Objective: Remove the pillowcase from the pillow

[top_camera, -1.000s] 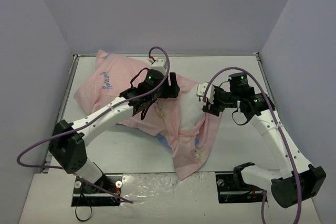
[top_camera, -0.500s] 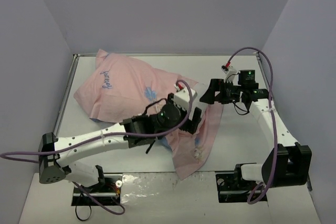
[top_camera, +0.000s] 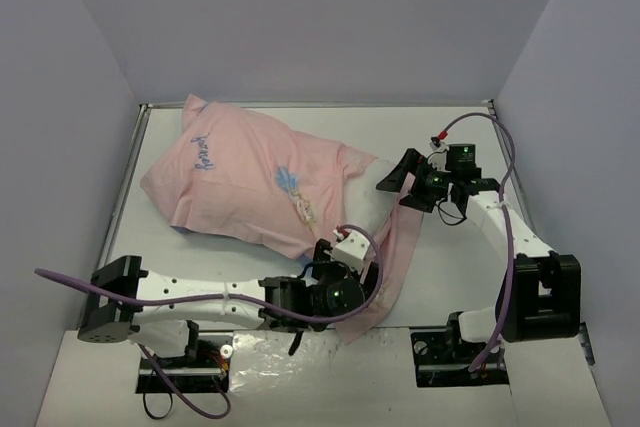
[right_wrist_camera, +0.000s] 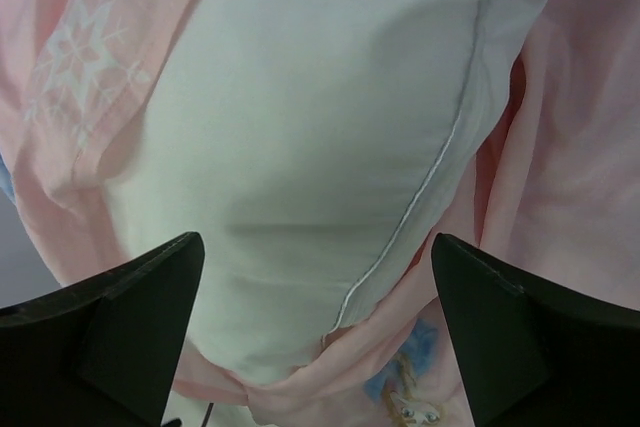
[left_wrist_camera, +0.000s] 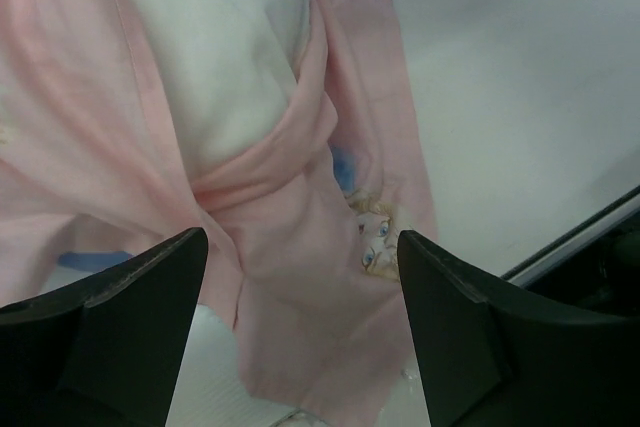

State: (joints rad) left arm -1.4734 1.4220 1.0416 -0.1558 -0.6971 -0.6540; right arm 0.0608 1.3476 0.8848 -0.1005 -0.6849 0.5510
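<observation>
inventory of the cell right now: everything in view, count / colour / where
pillowcase: 1, pale pink with small prints, over most of the pillow at left-centre of the table, its loose open end trailing toward the near edge
pillow: 1, white, one end bare and poking out of the pillowcase opening, mid-table
table: 1, white, under everything
walls: 3, grey-lilac, left, far and right of the table
cables: 2, purple, one along each arm
left gripper: 1, black fingers, open, over the trailing fabric by the near edge
right gripper: 1, black fingers, open, facing the pillow's bare end
</observation>
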